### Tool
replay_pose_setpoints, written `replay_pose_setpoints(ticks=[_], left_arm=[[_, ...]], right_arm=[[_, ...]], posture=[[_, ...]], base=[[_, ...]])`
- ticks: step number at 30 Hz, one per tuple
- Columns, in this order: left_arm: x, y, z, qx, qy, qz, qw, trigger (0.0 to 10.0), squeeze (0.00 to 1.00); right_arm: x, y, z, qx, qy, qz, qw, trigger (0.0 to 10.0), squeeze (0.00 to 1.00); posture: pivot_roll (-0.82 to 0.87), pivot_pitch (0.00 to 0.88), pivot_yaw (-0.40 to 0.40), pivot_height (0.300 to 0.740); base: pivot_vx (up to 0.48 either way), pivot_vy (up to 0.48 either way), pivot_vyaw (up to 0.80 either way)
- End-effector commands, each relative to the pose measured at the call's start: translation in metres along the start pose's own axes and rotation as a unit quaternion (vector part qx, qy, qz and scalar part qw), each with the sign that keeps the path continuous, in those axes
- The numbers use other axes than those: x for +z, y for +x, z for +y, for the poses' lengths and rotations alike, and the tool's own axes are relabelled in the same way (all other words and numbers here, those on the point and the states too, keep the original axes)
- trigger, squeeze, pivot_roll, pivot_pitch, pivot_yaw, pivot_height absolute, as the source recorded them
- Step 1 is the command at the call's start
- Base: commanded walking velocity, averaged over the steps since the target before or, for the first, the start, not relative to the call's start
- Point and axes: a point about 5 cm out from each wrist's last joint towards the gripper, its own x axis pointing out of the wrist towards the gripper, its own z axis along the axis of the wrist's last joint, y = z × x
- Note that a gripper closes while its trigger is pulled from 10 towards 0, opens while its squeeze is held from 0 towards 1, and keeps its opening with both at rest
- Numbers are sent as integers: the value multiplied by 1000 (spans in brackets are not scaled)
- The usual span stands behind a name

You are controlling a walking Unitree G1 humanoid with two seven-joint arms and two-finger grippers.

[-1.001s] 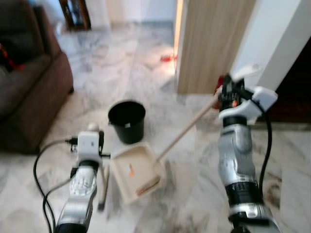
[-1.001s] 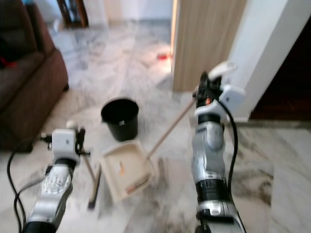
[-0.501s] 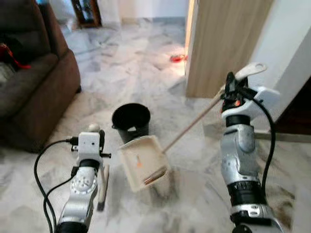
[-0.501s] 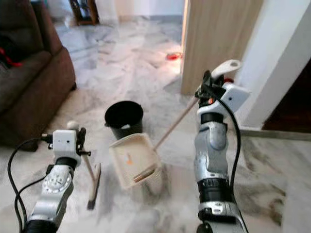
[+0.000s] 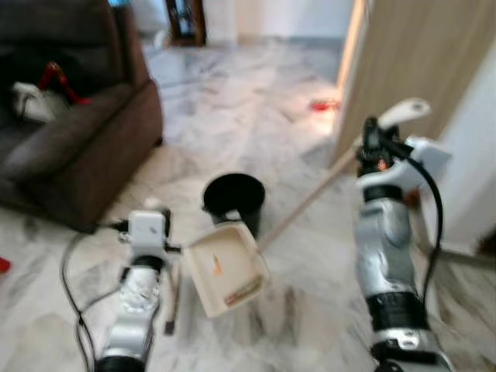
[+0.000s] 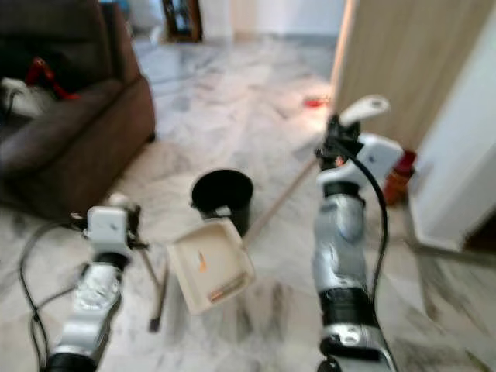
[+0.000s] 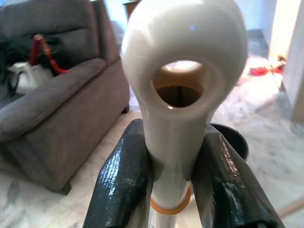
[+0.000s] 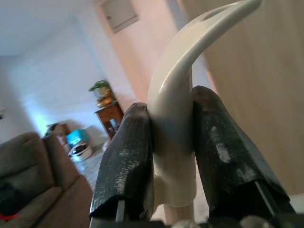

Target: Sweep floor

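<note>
My right gripper (image 5: 373, 149) is shut on the white hooked end (image 8: 175, 109) of a long wooden dustpan handle (image 5: 306, 203). The cream dustpan (image 5: 227, 268) hangs tilted just in front of a black bucket (image 5: 233, 201), with an orange scrap and brown debris lying in it. My left gripper (image 5: 147, 228) is shut on the white looped end (image 7: 183, 71) of a short broom. The broom's stick and head (image 5: 172, 298) reach down to the marble floor beside the dustpan.
A brown sofa (image 5: 77, 147) with a white item and a red strap on it stands at the left. A wooden door panel (image 5: 434, 70) and a white wall rise at the right. A small red thing (image 5: 322, 105) lies on the floor beyond the bucket.
The dustpan has tilted and come closer to the bucket. The camera has shifted, so the sofa shows more and the door sits further right.
</note>
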Motion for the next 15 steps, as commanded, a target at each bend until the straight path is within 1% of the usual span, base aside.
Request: replay_pose_setpoints(ticks=[1, 5, 9, 15], left_arm=[[10, 3, 12, 14, 14, -25, 999, 10000, 0], [10, 3, 12, 14, 14, -25, 999, 10000, 0], [10, 3, 12, 14, 14, -25, 1000, 10000, 0], [10, 3, 12, 14, 14, -25, 999, 10000, 0]], right_arm=[[13, 8, 19, 27, 17, -35, 999, 10000, 0], [14, 8, 20, 27, 18, -36, 999, 10000, 0], [16, 8, 21, 29, 23, -39, 999, 10000, 0], [21, 12, 25, 34, 35, -44, 998, 10000, 0]], posture=[[101, 16, 38, 740], [101, 18, 39, 740], [102, 17, 38, 740], [102, 19, 37, 740]], base=[[315, 0, 800], [315, 0, 797], [317, 0, 522], [316, 0, 0]])
